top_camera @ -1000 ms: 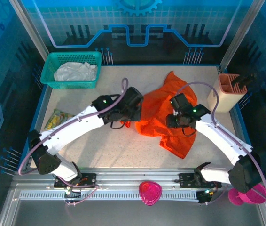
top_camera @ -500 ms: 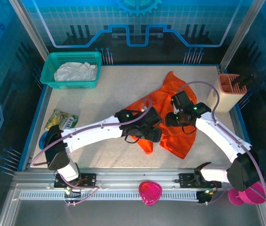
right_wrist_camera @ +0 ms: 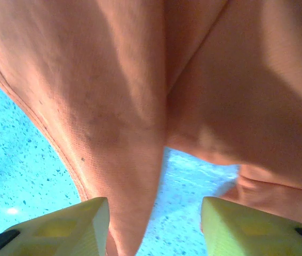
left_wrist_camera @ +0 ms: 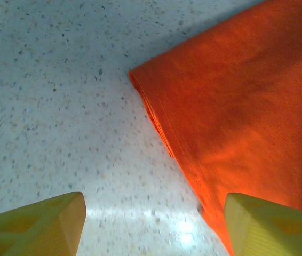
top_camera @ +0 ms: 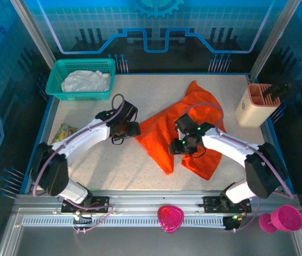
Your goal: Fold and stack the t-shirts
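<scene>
Top view, orange t-shirt (top_camera: 156, 133): rumpled and part-doubled, right of centre on the table (top_camera: 113, 165).
Top view, white t-shirt (top_camera: 86, 81): bundled in the teal basket (top_camera: 79, 96) at the far left corner.
Top view, left pincer (top_camera: 134, 128): just beside the orange shirt's left edge.
Top view, right pincer (top_camera: 179, 146): over the shirt's middle.
Left wrist, left pincer (left_wrist_camera: 151, 226): spread, empty, above bare table; the doubled shirt edge lies ahead and to the right.
Right wrist, right pincer (right_wrist_camera: 153, 224): half spread, with a loose cloth fold between the fingers, unclamped.
Step, judged: spreading the shirt flat. Pinch both layers low at the corner and draw outward evenly.
</scene>
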